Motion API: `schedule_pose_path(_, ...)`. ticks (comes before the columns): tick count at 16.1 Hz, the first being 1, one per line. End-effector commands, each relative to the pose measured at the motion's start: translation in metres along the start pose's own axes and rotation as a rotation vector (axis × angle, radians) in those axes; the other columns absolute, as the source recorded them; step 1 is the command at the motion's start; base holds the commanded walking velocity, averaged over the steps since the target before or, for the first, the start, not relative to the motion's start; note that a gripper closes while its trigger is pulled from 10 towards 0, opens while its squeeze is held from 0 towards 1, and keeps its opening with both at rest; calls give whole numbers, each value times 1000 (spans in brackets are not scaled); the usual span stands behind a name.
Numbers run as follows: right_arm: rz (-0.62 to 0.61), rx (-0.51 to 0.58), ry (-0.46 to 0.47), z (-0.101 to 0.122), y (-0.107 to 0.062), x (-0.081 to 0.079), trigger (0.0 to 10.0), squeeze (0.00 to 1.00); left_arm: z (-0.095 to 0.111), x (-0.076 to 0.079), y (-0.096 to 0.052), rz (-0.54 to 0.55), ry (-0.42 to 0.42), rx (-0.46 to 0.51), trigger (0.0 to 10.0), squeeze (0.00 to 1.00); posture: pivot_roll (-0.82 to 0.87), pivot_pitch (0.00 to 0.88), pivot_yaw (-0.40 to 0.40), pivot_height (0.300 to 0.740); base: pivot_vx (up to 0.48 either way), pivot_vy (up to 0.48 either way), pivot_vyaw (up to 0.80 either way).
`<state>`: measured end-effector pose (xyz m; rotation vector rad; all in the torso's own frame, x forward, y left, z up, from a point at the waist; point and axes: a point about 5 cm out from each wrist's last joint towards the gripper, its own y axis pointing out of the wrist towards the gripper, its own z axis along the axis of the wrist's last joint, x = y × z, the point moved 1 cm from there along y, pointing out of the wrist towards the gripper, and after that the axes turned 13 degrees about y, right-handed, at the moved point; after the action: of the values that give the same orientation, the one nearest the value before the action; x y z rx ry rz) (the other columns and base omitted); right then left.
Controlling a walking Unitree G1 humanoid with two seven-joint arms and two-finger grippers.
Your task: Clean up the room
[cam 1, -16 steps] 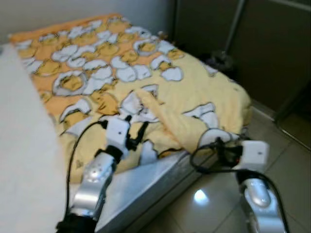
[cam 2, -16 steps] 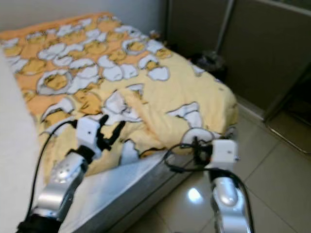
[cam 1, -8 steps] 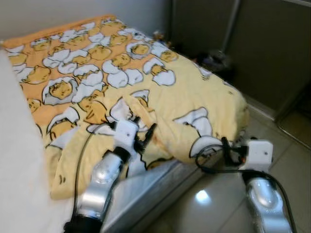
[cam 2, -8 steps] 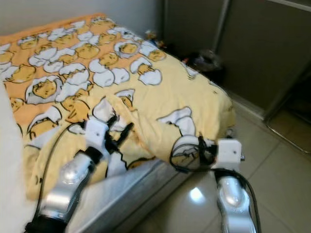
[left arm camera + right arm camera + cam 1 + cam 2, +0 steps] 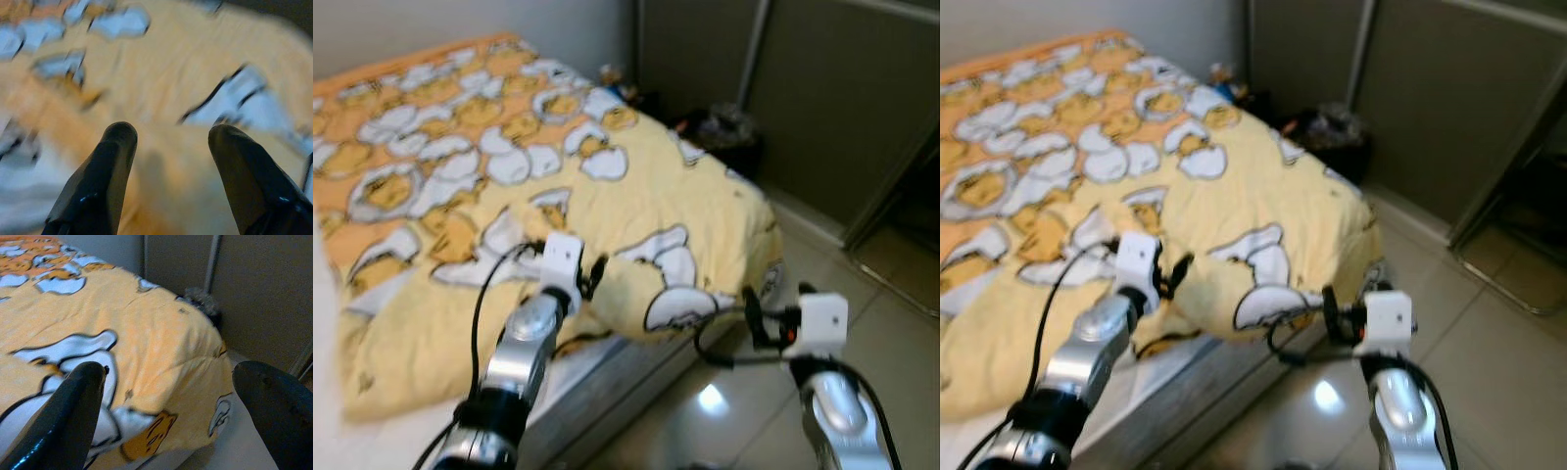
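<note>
Blanket (image 5: pixel 607 186), yellow and orange with a cartoon egg print, now covers most of the bed (image 5: pixel 607 377), but at the near edge the grey mattress side is still bare. On the left, the left claw (image 5: pixel 590 277) hovers over the fabric with fingers apart, holding nothing. On the right, the right claw (image 5: pixel 751 311) hovers beside the bed corner above the floor (image 5: pixel 724 411), also wide apart. I judge the spreading is nearly done. No readable writing appears.

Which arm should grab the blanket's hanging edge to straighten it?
Left, probably. The left gripper hangs open right over the blanket fold; the right gripper is off the bed's corner, above the floor.
</note>
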<state>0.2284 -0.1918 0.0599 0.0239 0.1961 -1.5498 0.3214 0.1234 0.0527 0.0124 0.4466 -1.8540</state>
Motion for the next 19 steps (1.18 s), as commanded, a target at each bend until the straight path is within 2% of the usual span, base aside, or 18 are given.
schedule_pose_path(1,18,7,17,2,-5,-5,10000,0,2,-10,6,38,19,-28,10000,0,-132,89,48,740,0,0,0)
schedule_pose_path(5,21,-36,41,-5,-30,-12,10000,0,-1,-3,20,38,-19,-110,10000,0,-168,199,53,740,0,0,0)
schedule_pose_path(7,3,-71,51,-7,-53,-12,10000,0,-3,7,27,39,-220,-153,10000,0,-203,245,58,740,0,0,0)
schedule_pose_path(9,-12,-88,51,-7,-63,-10,10000,0,-7,12,27,40,-245,-184,10000,0,-217,267,53,740,0,0,0)
schedule_pose_path(12,-7,-103,45,-5,-67,-10,10000,0,-16,13,27,72,-310,-229,10000,0,-223,282,40,740,0,0,0)
schedule_pose_path(13,-5,-109,42,-3,-68,-10,10000,0,-11,14,29,61,-369,-199,0,0,-224,281,38,740,0,0,0)
schedule_pose_path(14,-6,-110,38,-2,-67,-8,10000,0,-6,14,30,43,-401,-158,0,0,-222,278,38,740,0,0,0)
schedule_pose_path(15,-8,-111,33,-1,-66,-6,10000,0,-3,12,29,41,-396,-131,0,0,-221,274,39,740,0,0,0)
schedule_pose_path(17,-9,-110,29,0,-64,-6,10000,0,-9,7,23,30,-380,-114,0,0,-215,270,41,740,0,0,0)
schedule_pose_path(19,-5,-113,32,-1,-62,-8,10000,0,-15,11,16,-19,-378,-99,0,0,-196,265,42,740,0,0,0)
